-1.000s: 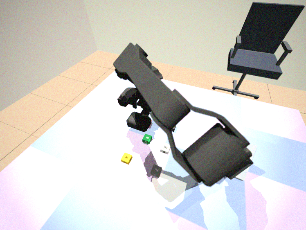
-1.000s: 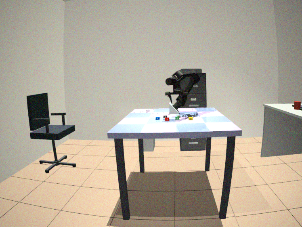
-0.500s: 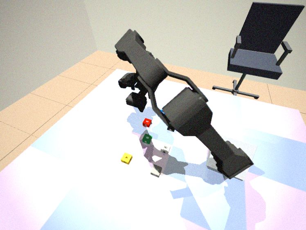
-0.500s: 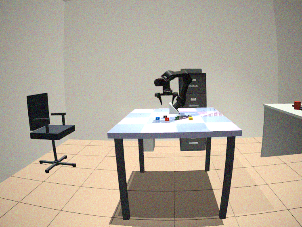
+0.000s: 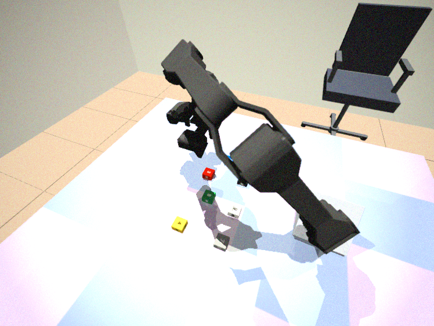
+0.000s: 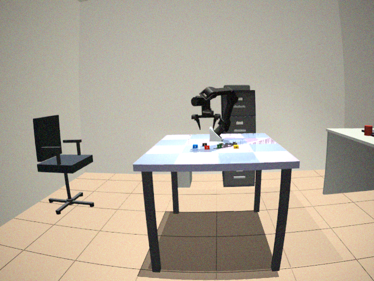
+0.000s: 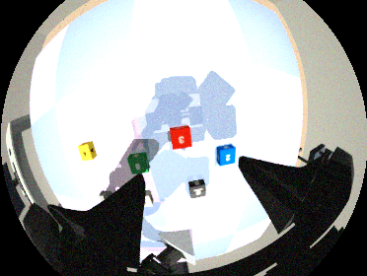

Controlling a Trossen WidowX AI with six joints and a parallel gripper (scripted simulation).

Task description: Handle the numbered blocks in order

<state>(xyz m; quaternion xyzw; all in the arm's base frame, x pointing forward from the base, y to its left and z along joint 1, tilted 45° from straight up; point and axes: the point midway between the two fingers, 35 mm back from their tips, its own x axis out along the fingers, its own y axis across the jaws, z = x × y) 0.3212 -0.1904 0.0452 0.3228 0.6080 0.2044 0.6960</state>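
Observation:
My gripper (image 6: 206, 128) (image 7: 193, 171) is open and empty, high above the blocks. In the wrist view, a red block (image 5: 208, 174) (image 6: 206, 147) (image 7: 181, 138) shows 3, and a blue block (image 6: 195, 146) (image 7: 226, 155) near the right fingertip shows 2. A black block (image 5: 242, 183) (image 7: 196, 188) has an unclear digit. A green block (image 5: 208, 196) (image 7: 138, 163) lies in shadow, its digit unclear. A yellow block (image 5: 179, 224) (image 7: 87, 151) shows 4. A white block (image 5: 234, 211) looks like 8; a pale grey block (image 5: 221, 241) looks like 7. The left finger partly hides these last two in the wrist view.
The blocks stand near each other on the patterned table (image 5: 87, 224) (image 6: 181, 165). The arm's pale base plate (image 5: 345, 206) is at the right in the top view. The arm hides most of the blue block there. An office chair (image 5: 361, 84) (image 6: 65, 163) stands beyond the table.

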